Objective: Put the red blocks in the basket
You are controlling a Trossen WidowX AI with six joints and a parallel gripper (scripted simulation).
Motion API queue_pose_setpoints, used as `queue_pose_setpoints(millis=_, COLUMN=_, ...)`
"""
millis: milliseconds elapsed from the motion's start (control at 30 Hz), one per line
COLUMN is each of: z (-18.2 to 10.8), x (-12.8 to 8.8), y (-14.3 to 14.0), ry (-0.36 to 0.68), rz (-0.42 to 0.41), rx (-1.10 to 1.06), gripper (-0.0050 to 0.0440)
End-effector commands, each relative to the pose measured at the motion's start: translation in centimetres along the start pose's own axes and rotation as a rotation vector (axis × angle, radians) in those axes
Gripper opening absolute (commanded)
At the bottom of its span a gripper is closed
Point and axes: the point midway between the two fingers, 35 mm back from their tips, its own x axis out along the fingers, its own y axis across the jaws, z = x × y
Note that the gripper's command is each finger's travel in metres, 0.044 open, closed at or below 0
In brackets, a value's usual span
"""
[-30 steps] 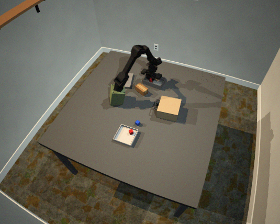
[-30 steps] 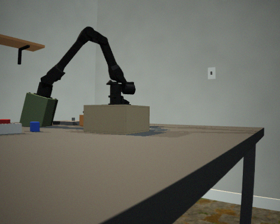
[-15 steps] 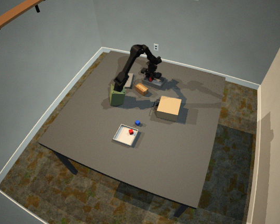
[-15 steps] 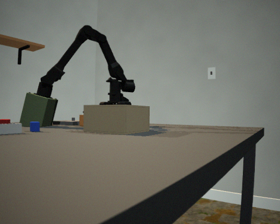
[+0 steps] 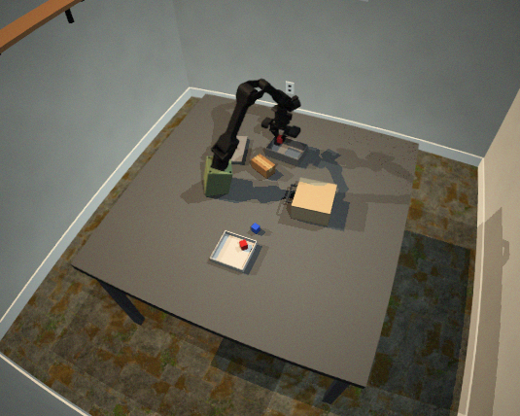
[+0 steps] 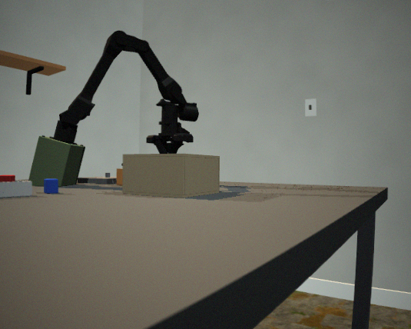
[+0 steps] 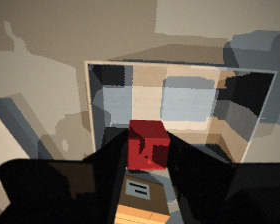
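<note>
My gripper (image 5: 280,138) (image 7: 145,134) is shut on a red block (image 5: 279,139) (image 7: 147,144) and holds it just above the open grey box (image 5: 294,156) (image 7: 184,101) at the back of the table. In the exterior view the gripper (image 6: 170,147) shows just over the top of the tan cabinet, and the held block is hidden. The box lid (image 5: 240,149) lies flat beside the green arm base (image 5: 218,178) (image 6: 57,161). The white basket (image 5: 228,254) (image 6: 10,189) stands upright near the table's middle with another red block (image 5: 243,244) (image 6: 6,177) inside.
A blue block (image 5: 255,227) (image 6: 51,185) lies on the table just behind the basket. A tan drawer cabinet (image 5: 314,200) (image 6: 170,174) with a dark handle on its left stands off to the right of the box and the basket. A small orange box (image 5: 262,165) (image 7: 141,216) lies beside the open box.
</note>
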Motion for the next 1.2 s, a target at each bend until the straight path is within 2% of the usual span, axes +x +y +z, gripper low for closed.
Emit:
queue_pose_setpoints(millis=0, z=0.2, x=-2.1, y=0.0, ry=-0.012, rz=-0.007, rx=0.002, gripper=0.0000)
queue_pose_setpoints(millis=200, z=0.2, x=-6.1, y=0.0, ry=-0.012, rz=-0.007, rx=0.002, gripper=0.0000)
queue_pose_setpoints(millis=533, z=0.2, x=-6.2, y=0.0, ry=-0.012, rz=-0.007, rx=0.002, gripper=0.0000)
queue_pose_setpoints(millis=567, z=-0.8, x=-6.2, y=-0.2, ry=-0.012, rz=-0.007, rx=-0.065, gripper=0.0000)
queue_pose_setpoints(millis=867, z=-4.1, x=-6.2, y=-8.6, ry=-0.014, rz=-0.003, rx=0.535, gripper=0.0000)
queue_pose_setpoints(millis=900, z=-4.4, x=-6.2, y=-9.5, ry=-0.014, rz=-0.003, rx=0.546, gripper=0.0000)
queue_pose_setpoints(millis=1033, z=-7.1, x=-6.2, y=-12.5, ry=-0.014, rz=-0.001, rx=0.813, gripper=0.0000)
queue_pose_setpoints(millis=1100, z=-7.1, x=-6.2, y=-12.5, ry=-0.014, rz=-0.001, rx=0.813, gripper=0.0000)
queue_pose_setpoints(millis=1167, z=-8.5, x=-6.2, y=-14.0, ry=-0.015, rz=0.000, rx=0.946, gripper=0.0000)
